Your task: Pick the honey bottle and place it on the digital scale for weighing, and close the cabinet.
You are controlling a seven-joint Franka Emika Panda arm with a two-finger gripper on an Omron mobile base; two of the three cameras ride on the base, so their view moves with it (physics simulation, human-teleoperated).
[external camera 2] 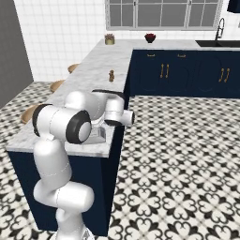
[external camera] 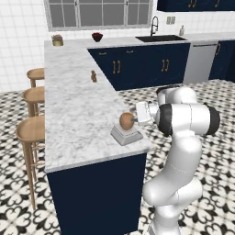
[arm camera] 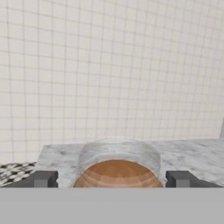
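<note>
Amber-brown honey bottle (external camera: 126,120) standing upright on the small grey digital scale (external camera: 125,135), near the right front corner of the marble island counter (external camera: 75,108). Gripper (external camera: 134,120) held level right beside the bottle. Seen from the hand camera: dark fingertips (arm camera: 43,179) spread wide either side of the bottle (arm camera: 117,174), a gap showing on each side, not clamped. Further back on the counter, a small brown figure-like object (external camera: 93,76). Wooden stools (external camera: 30,133) along the island's left side.
</note>
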